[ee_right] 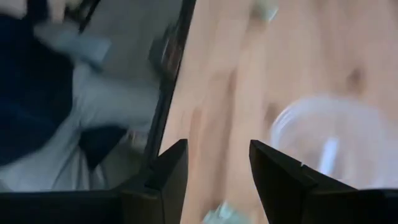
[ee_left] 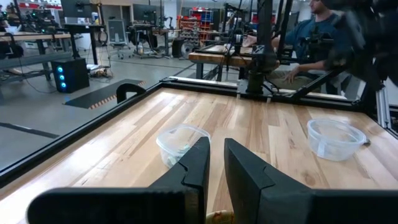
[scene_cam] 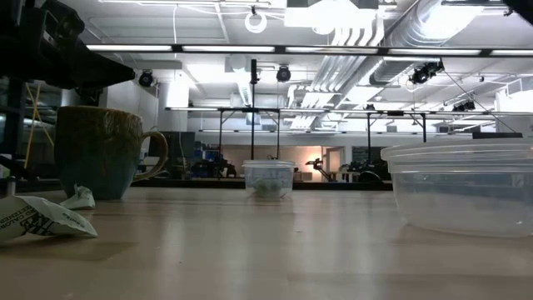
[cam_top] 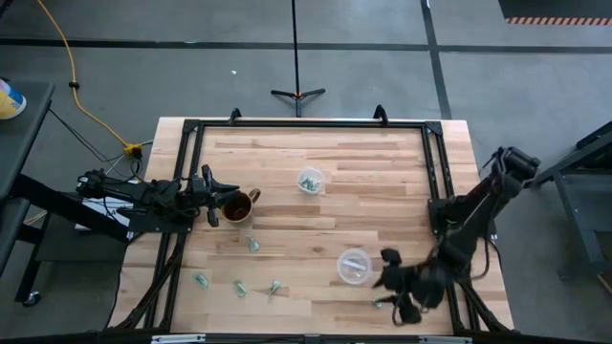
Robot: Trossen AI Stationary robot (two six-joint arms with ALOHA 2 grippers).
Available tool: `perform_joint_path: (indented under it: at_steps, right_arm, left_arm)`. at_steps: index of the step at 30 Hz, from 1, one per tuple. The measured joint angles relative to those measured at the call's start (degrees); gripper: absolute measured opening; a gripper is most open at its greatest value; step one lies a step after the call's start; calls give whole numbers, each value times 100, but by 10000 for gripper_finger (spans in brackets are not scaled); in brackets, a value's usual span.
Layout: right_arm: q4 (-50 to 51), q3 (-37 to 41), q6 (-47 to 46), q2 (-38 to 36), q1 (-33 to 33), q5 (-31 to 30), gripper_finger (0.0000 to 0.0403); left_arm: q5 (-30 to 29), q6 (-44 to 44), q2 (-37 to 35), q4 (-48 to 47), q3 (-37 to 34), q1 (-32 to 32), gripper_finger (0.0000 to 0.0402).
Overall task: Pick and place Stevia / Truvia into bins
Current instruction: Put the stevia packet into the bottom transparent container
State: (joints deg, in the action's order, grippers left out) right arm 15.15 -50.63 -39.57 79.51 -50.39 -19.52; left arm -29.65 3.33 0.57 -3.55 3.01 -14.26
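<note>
Several small green-and-white Stevia packets lie flat on the wood near the table's near edge: one [cam_top: 253,244], a row [cam_top: 239,287] and one [cam_top: 382,304] to the right. The far clear cup [cam_top: 309,180] has packets in it. The near clear cup [cam_top: 354,266] stands on the table beside my right gripper [cam_top: 384,279]. In the right wrist view that gripper [ee_right: 217,168] is open, with a packet [ee_right: 222,214] lying below the gap and the cup [ee_right: 329,143] off to one side. My left gripper [ee_left: 216,168] hovers over the brown mug [cam_top: 236,205], open by a narrow gap with nothing between the fingers.
A black frame [cam_top: 306,124] runs around the table top. The brown handled mug [scene_cam: 104,150] stands at the table's left, with crumpled packets [scene_cam: 42,218] near it in the low view. A seated person [ee_left: 311,37] is beyond the near side. Bare wood [cam_top: 382,201] lies between the cups.
</note>
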Motion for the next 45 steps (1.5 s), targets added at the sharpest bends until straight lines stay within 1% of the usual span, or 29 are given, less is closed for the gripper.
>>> perform_joint_path:
  at_steps: [2,5,9,13,16,21,26,28,31,35,39,43,45]
  right_arm:
    - [6,0,-202,301,-148,157,158]
    - [98,2,-551,762,-238,131,165]
    - [95,4,-820,1224,-218,247,196]
    - [147,4,-843,1559,-212,373,234]
    - [207,4,-844,1731,-212,505,253]
    - [255,4,-815,1942,-212,397,258]
    - [276,-2,-798,2041,-207,449,255]
    - [285,-2,-794,2048,-207,448,243]
    - [285,-2,-794,2048,-207,496,209]
    - [268,-2,-797,2052,-207,656,148]
    - [130,-2,-790,2052,-207,685,83]
    - [-332,0,-428,2052,-195,820,18]
    - [-694,0,-65,2034,-169,854,9]
  left_arm:
    - [0,0,-1,0,2,0,83]
    - [0,0,0,0,0,0,83]
    - [0,0,1,0,0,0,83]
    - [0,1,0,0,1,0,83]
    - [0,1,-1,0,0,0,83]
    - [0,2,0,1,2,-1,83]
    - [0,17,1,2,2,-2,83]
    - [0,13,-1,0,0,-1,83]
    - [0,13,-1,0,0,0,83]
    - [0,4,-1,1,1,0,83]
    - [0,-2,0,2,0,-1,83]
    - [-2,-2,-1,2,1,-2,83]
    - [-2,-2,-1,0,0,-1,83]
